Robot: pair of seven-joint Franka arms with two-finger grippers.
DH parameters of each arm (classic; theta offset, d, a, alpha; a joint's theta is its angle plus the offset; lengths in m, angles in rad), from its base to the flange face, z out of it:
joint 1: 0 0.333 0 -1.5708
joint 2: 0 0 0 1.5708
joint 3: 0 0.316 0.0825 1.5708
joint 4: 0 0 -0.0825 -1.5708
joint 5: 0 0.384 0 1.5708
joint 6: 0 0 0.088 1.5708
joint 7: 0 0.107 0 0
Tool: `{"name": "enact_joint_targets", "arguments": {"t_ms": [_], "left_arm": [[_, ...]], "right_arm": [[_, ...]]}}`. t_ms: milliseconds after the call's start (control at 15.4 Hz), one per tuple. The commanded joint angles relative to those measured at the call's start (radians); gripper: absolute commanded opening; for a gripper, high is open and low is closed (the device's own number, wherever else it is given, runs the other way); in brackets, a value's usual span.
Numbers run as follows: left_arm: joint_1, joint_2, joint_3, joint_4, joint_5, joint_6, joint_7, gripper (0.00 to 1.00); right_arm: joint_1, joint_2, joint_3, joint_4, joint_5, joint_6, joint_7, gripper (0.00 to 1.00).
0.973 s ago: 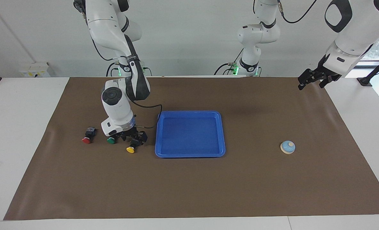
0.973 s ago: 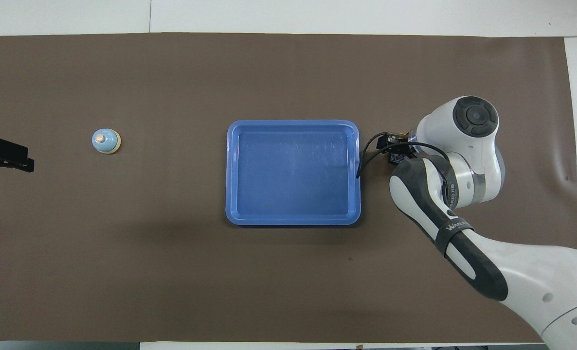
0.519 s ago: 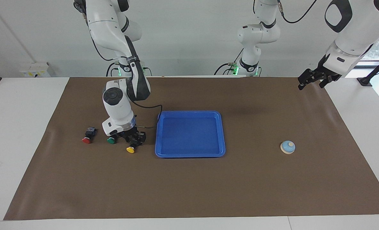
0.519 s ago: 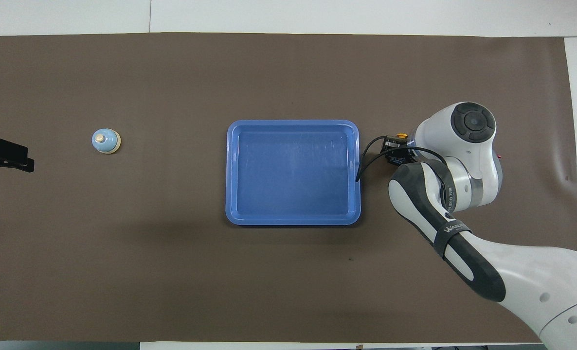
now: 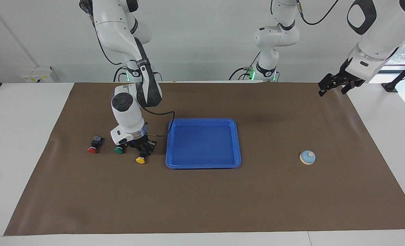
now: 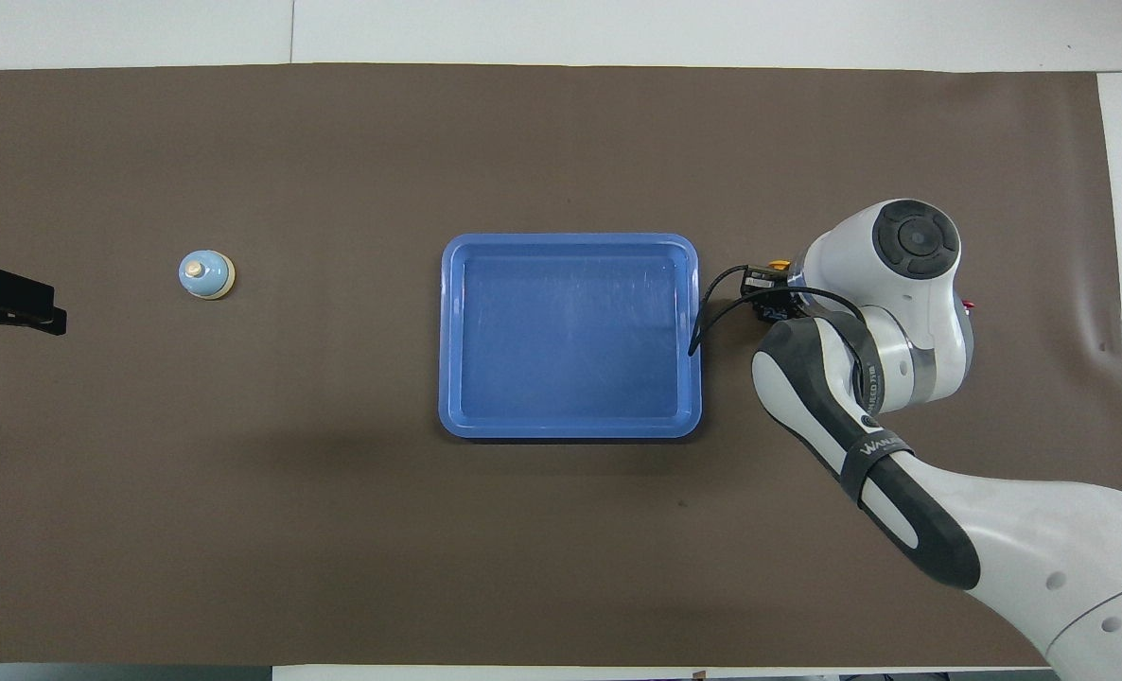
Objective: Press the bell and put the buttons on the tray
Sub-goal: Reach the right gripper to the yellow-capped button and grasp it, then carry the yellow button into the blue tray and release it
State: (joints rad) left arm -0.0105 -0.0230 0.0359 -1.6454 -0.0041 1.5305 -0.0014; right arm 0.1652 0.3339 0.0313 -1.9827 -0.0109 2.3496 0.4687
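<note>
Yellow-capped button (image 5: pixel 140 159) first. Facing view, left of centre: the right gripper (image 5: pixel 143 149) is down on this button's black body, fingers drawn in around it; a second ago they stood spread to either side. The wrist has also shifted slightly toward the tray (image 5: pixel 237 143) since then. Judged a grip just made — button not yet lifted, cap resting at mat level. Green button (image 5: pixel 119 149) sits just beside the wrist, red button (image 5: pixel 93 149) farther toward the frame's left; both untouched. Tray at centre holds nothing. Bell (image 5: pixel 307 157) lies at lower right, well apart from everything. Left gripper (image 5: pixel 332 85) hangs at upper right over the mat's corner, fingers spread, holding nothing; that arm waits.

Overhead view: the right arm's wrist covers most of the buttons at right of centre — only a sliver of yellow cap (image 6: pixel 780 266) shows beside the tray's rim (image 6: pixel 694 331), and a bit of red cap at the wrist's right. Bell (image 6: pixel 206 273) at left, left gripper (image 6: pixel 8 305) at the frame's left edge.

Meaning: first button secured, lift and carry to tray likely next; bell press outstanding.
</note>
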Motion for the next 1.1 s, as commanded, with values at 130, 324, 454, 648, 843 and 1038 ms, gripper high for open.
{"name": "enact_joint_targets", "arguments": {"t_ms": [130, 324, 454, 648, 843, 1038], "left_arm": [[0.000, -0.020, 0.001, -0.014, 0.015, -0.004, 0.003, 1.00], [0.000, -0.020, 0.001, -0.014, 0.015, -0.004, 0.003, 1.00], [0.000, -0.020, 0.001, -0.014, 0.015, -0.004, 0.003, 1.00], [0.000, -0.020, 0.001, -0.014, 0.015, -0.004, 0.001, 1.00], [0.000, -0.020, 0.001, -0.014, 0.015, -0.004, 0.001, 1.00], [0.000, -0.020, 0.001, -0.014, 0.015, -0.004, 0.003, 1.00]], "right_arm": [[0.077, -0.030, 0.010, 0.178, 0.000, -0.232, 0.085, 0.00], [0.189, -0.039, 0.012, 0.191, 0.003, -0.239, 0.180, 0.00], [0.232, -0.039, 0.012, 0.174, 0.003, -0.214, 0.215, 0.00], [0.264, -0.030, 0.013, 0.091, 0.003, -0.103, 0.228, 0.00], [0.274, -0.004, 0.013, 0.064, 0.003, -0.047, 0.240, 0.00], [0.290, 0.000, 0.013, -0.007, 0.003, 0.051, 0.240, 0.00]]}}
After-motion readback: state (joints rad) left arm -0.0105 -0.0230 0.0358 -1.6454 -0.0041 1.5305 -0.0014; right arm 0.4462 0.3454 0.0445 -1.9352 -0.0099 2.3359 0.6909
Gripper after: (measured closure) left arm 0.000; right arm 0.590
